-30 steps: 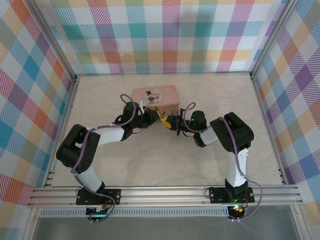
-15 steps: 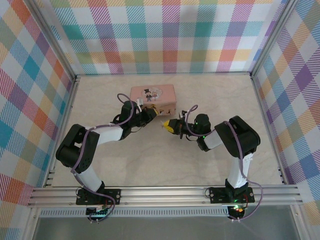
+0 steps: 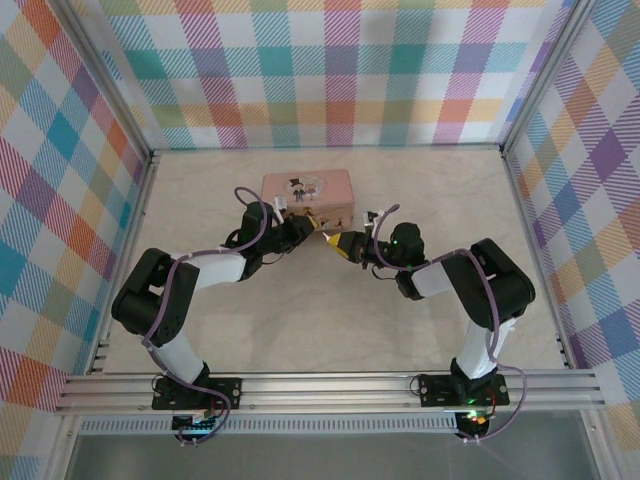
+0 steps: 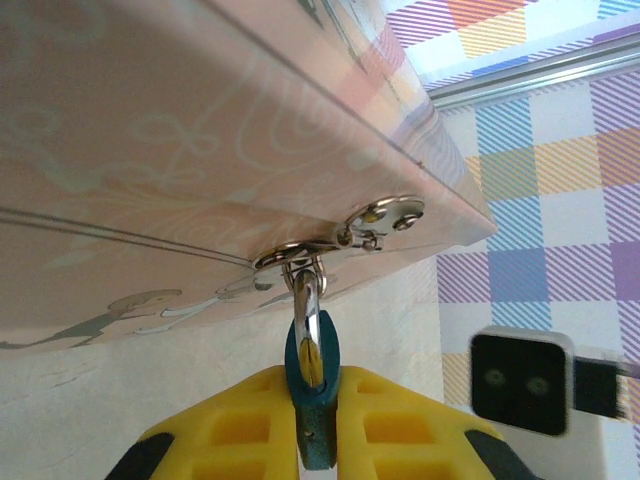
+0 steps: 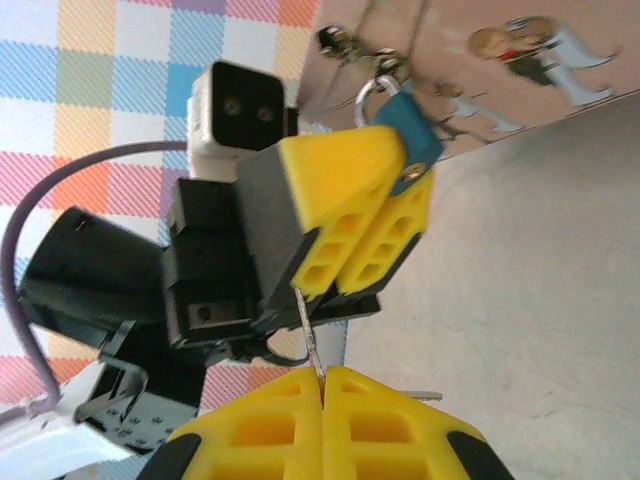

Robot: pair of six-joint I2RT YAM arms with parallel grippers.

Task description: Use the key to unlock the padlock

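Left wrist view is showing the padlock (image 4: 308, 365) hanging by its silver shackle (image 4: 307, 305) from the hasp (image 4: 335, 238) on the front face of the pink tin (image 4: 150, 150). The left hand (image 4: 318, 440) is pinching the teal body between its yellow fingertips (image 4: 230, 430).

Right wrist view is showing the right hand (image 5: 322, 395) clamping closed on the key (image 5: 308, 325). Its thin blade is pointing up toward the tin but ending just beside the left hand's fingers (image 5: 340, 215), short of the lock. I am judging insertion as not yet begun, and I cannot make out the keyhole for certain.

Pushing on along this line is risking the blade catching on a yellow finger and twisting in the grip. A sideways shove is also risking the lock swinging on the hasp, or the tin sliding across the worktop (image 3: 300, 320), spoiling the alignment.
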